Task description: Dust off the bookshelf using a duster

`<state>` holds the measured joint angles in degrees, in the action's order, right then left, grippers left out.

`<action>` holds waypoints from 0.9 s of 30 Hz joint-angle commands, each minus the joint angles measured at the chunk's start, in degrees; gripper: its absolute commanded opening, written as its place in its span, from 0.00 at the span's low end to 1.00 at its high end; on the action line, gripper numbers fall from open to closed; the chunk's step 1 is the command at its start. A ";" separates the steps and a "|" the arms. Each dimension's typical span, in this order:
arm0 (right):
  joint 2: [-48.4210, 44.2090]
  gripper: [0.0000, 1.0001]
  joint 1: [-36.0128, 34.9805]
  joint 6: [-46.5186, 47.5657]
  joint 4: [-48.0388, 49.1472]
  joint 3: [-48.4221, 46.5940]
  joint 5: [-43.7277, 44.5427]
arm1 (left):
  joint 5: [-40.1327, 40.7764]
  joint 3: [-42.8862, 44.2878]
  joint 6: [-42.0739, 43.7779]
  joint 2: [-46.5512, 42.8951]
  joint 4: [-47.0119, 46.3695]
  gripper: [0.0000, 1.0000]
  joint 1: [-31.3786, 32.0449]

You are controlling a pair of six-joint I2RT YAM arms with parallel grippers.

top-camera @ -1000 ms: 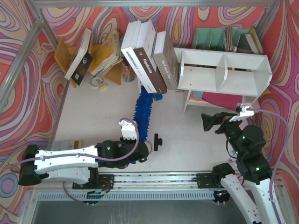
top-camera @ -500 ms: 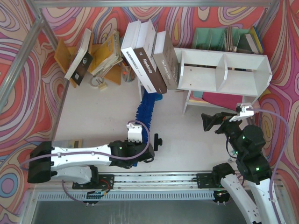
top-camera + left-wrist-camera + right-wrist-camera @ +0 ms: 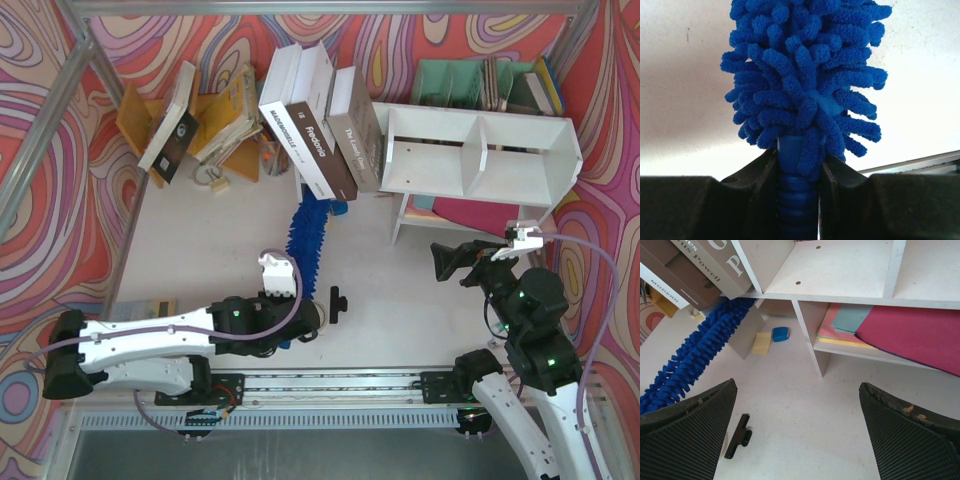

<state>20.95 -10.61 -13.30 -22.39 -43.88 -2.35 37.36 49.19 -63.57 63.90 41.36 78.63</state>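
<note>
The bright blue fluffy duster (image 3: 305, 240) is held lengthwise over the table, its far end under the leaning books. My left gripper (image 3: 303, 312) is shut on its ribbed blue handle (image 3: 796, 200), with the fluffy head (image 3: 805, 75) right in front of the jaws. The white bookshelf (image 3: 430, 150) stands at the back right with both compartments open; it also shows in the right wrist view (image 3: 840, 265). My right gripper (image 3: 455, 262) is open and empty (image 3: 797, 385), in front of the shelf's legs. The duster (image 3: 695, 355) is to its left.
Large books (image 3: 315, 130) lean against the shelf's left side. A teal organizer (image 3: 480, 85) stands behind the shelf, a yellow-orange rack (image 3: 215, 120) at back left. A small black T-shaped piece (image 3: 338, 302) lies beside my left gripper. Pink and blue folders (image 3: 910, 330) lie under the shelf.
My left arm swung a little to the right with the duster, then came back left, and the duster's angle shifted slightly. The right arm has not moved.
</note>
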 commanded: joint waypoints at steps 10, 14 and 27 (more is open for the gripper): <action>-0.52 0.99 -0.40 0.35 0.88 -0.44 0.85 | -0.63 -5.94 -4.05 4.74 -3.74 0.00 -0.49; -0.35 0.99 -0.41 0.47 0.90 -0.51 0.70 | -1.63 -7.17 -3.69 5.15 -4.60 0.00 -0.45; -0.47 0.99 -0.38 0.36 0.85 -0.46 0.81 | 7.02 4.88 4.24 -0.82 5.44 0.00 -0.45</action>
<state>20.95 -10.61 -13.30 -22.39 -43.88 -1.98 37.58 50.33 -62.70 65.67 43.11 78.59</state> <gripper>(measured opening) 0.987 0.343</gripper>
